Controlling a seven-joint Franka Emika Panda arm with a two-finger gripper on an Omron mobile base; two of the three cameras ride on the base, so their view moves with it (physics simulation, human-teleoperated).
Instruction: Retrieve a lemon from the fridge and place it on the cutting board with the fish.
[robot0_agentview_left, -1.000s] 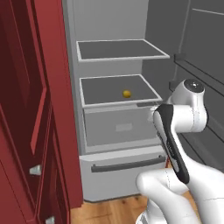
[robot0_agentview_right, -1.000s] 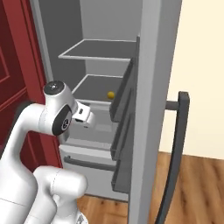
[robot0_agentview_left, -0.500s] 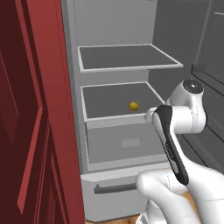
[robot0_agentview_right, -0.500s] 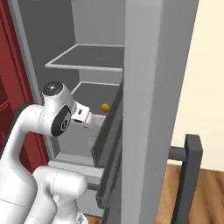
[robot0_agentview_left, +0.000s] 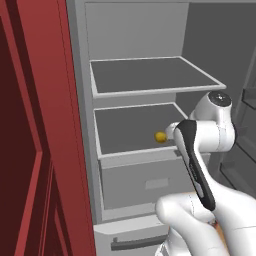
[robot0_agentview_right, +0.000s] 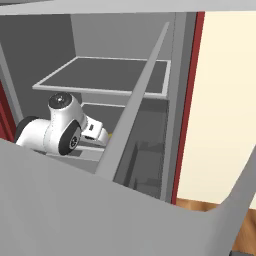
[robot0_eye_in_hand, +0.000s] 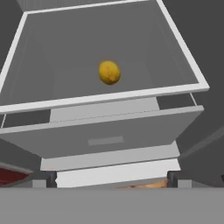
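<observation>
The fridge stands open in front of me. A small yellow lemon lies on its second shelf, toward the right and near the front rim. In the hand view the lemon sits in the middle of that white-rimmed shelf, above the grey drawer. My gripper is open, its dark fingertips set wide apart with nothing between them, a short way in front of the shelf and below the lemon. The hand also appears in the right base view. The cutting board and the fish are out of view.
A dark red cabinet flanks the fridge on the left. The upper shelf hangs above the lemon's shelf. The fridge door stands open on the right, and its grey edge cuts across the right base view. A bottom drawer handle sits low.
The base has driven closer to the fridge, so both base views have shifted and the shelves and lemon look larger. The gripper has stayed open.
</observation>
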